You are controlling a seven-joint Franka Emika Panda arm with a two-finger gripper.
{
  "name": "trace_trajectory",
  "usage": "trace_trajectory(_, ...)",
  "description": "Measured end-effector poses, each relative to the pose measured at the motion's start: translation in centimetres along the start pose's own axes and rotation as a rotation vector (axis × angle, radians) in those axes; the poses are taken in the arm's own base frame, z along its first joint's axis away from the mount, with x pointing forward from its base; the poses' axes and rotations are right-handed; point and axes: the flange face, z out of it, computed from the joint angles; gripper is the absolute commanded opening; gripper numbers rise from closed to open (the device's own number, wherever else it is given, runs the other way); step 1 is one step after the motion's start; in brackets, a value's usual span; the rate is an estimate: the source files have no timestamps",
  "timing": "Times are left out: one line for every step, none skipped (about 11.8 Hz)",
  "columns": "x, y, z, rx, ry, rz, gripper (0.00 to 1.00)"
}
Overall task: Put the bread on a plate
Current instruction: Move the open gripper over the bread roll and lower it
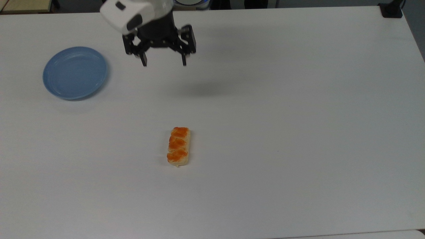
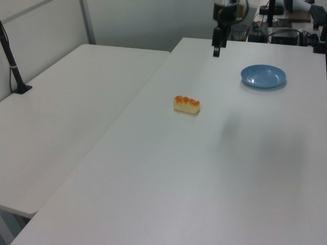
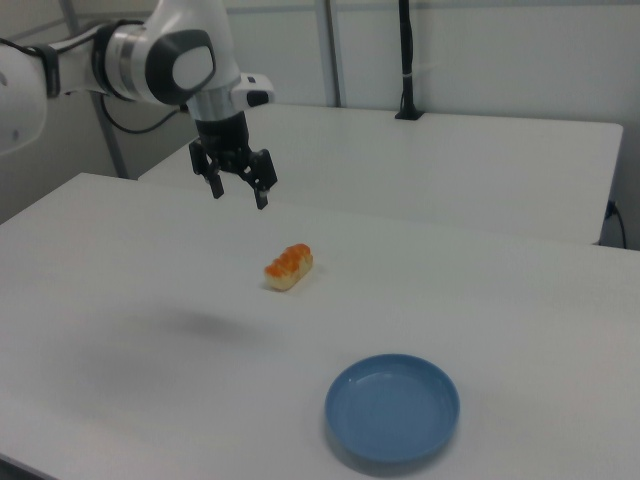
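The gripper (image 1: 163, 63) hangs wide open and empty above the table (image 1: 298, 99), well short of the bread (image 1: 178, 146), which lies far from the plate (image 1: 75, 73) and looks light and squashy, so pinch gently across its narrow sides.

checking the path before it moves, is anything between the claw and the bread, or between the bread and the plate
Nothing visible. Bare white table lies between the open claw and the bread, and between the bread and the empty plate.

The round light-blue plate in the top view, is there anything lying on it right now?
No, the round light-blue plate is bare, and the small glazed bread loaf lies apart on the white table.
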Motion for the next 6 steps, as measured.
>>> trace_trajectory(1.0, -0.5, 2.1, -0.001, 0.005, 0.032, 1.00)
trace_trajectory(2.0, -1.1, 4.0, -0.001, 0.016, 0.043, 1.00)
trace_trajectory(2.7, -1.8, 5.7, -0.002, 0.021, 0.044, 1.00)
trace_trajectory(3.4, -2.5, 7.4, -0.002, 0.018, 0.051, 0.99)
trace_trajectory(4.2, -2.9, 8.8, -0.003, 0.014, 0.071, 0.98)
trace_trajectory(5.1, -3.2, 9.8, -0.004, 0.015, 0.082, 1.00)
